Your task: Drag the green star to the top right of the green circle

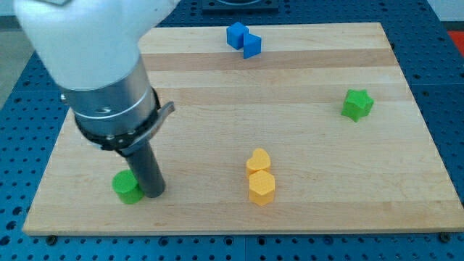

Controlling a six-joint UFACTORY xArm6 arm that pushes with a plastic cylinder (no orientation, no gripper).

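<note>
The green star (357,104) sits near the board's right edge, in the upper right part of the view. The green circle (127,187) lies near the board's bottom left corner. My tip (154,193) rests on the board right beside the green circle, touching or nearly touching its right side. The green star is far to the right of my tip and higher in the view.
A yellow heart (258,160) and a yellow hexagon (262,187) sit together at the bottom centre. Two blue blocks (243,38) sit together at the top centre. The arm's large body (94,58) covers the board's upper left. The wooden board (304,87) lies on a blue perforated table.
</note>
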